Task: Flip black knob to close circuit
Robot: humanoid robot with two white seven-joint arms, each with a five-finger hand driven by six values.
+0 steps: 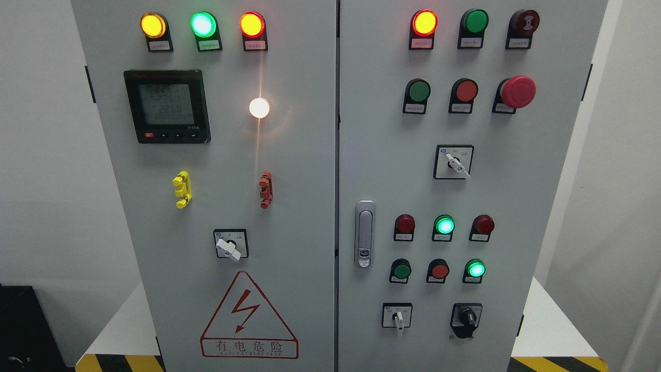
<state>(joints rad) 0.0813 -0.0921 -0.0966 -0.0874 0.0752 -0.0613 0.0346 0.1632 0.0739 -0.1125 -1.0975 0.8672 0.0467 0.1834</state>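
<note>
Knob (466, 319) at cabinet's (310, 155) lower right — right of a selector switch (397, 316), below lamps, apparently.

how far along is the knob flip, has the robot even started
Nothing looks done yet. The black knob sits at the lower right of the right cabinet door, with no hand on or near it. Neither arm is in view, so nothing is in hand. Left: reach in, grasp the knob and turn it.

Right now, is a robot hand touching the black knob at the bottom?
Apart. The head view shows the black knob at the cabinet's lower right with nothing on or near it; neither robot hand appears anywhere in the picture.
</note>
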